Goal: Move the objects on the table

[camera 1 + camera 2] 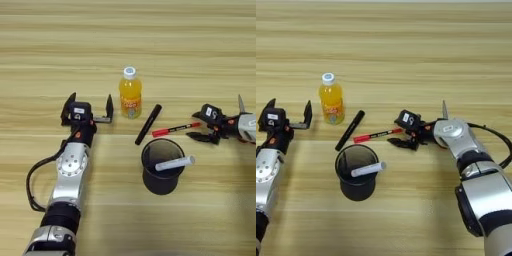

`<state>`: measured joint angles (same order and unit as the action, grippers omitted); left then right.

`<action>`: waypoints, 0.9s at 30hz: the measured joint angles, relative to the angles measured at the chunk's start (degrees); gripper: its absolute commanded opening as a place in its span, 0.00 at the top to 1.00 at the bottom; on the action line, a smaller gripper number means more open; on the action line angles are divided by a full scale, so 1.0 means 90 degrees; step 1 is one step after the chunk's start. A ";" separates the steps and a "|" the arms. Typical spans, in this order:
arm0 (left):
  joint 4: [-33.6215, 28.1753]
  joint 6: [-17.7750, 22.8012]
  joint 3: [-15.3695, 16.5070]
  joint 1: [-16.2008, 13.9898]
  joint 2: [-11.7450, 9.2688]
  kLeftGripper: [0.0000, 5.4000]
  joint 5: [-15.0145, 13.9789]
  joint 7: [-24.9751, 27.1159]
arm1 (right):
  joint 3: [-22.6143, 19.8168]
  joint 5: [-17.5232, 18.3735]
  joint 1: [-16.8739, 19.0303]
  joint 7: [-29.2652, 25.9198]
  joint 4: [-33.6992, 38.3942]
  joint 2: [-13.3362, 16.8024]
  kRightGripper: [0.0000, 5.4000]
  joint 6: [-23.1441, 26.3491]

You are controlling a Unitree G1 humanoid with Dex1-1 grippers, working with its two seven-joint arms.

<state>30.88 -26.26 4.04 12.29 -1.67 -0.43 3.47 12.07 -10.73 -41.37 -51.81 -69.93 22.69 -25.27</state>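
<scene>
My right fingers (401, 134) sit at the red pen's (376, 134) far tip, spread, one above and one below, gripping nothing I can see. That thin pen lies right of the black marker (350, 130) on the light wooden desk (406, 50). My left fingers (88, 106) stand spread, left of the marker.

Cups: one black round cup (160, 170).
Grey markers: one pale grey marker (174, 163) (standing in the cup).
Bottles: one orange-juice bottle (130, 94) with a white cap.
Black markers: one black marker (148, 124) lying on the table (150, 40).
Pens: one thin red pen (175, 129).
Scissors: one pair, a blade tip (444, 109) visible (the rest is hidden).
Robot arms: two.
</scene>
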 measured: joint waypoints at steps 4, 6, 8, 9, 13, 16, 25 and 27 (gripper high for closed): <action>-0.0002 0.0000 -0.0004 -0.0001 0.0001 0.00 0.0000 0.0000 | 0.0013 -0.0003 -0.0072 -0.0049 -0.0071 -0.0009 0.52 0.0189; -0.0003 0.0000 -0.0005 -0.0001 0.0001 0.00 0.0000 0.0000 | 0.0011 -0.0002 -0.0116 -0.0102 -0.0104 -0.0014 0.55 0.0295; -0.0003 0.0000 -0.0006 -0.0001 0.0002 0.00 0.0000 0.0000 | -0.0001 0.0003 -0.0148 -0.0123 -0.0142 -0.0023 0.59 0.0389; -0.0003 0.0000 -0.0007 -0.0001 0.0002 0.00 0.0000 0.0000 | 0.0000 0.0003 -0.0164 -0.0134 -0.0163 -0.0023 0.62 0.0423; -0.0003 0.0000 -0.0007 -0.0001 0.0002 0.00 0.0000 0.0000 | 0.0013 0.0004 -0.0257 -0.0319 -0.0199 -0.0028 0.69 0.0659; -0.0003 0.0000 -0.0006 -0.0001 0.0002 0.00 0.0000 0.0000 | 0.0038 0.0003 -0.0299 -0.0460 -0.0214 -0.0030 0.76 0.0819; -0.0029 0.0000 -0.0007 -0.0004 0.0004 0.00 0.0000 0.0000 | 0.0161 -0.0003 -0.0403 -0.0655 -0.0220 -0.0043 0.92 0.1112; -0.0039 0.0000 -0.0007 -0.0004 0.0004 0.00 0.0000 0.0000 | 0.0189 -0.0003 -0.0415 -0.0678 -0.0219 -0.0042 0.92 0.1123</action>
<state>30.53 -26.26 3.99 12.25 -1.63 -0.44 3.47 13.78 -10.75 -45.10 -57.90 -71.90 22.31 -15.16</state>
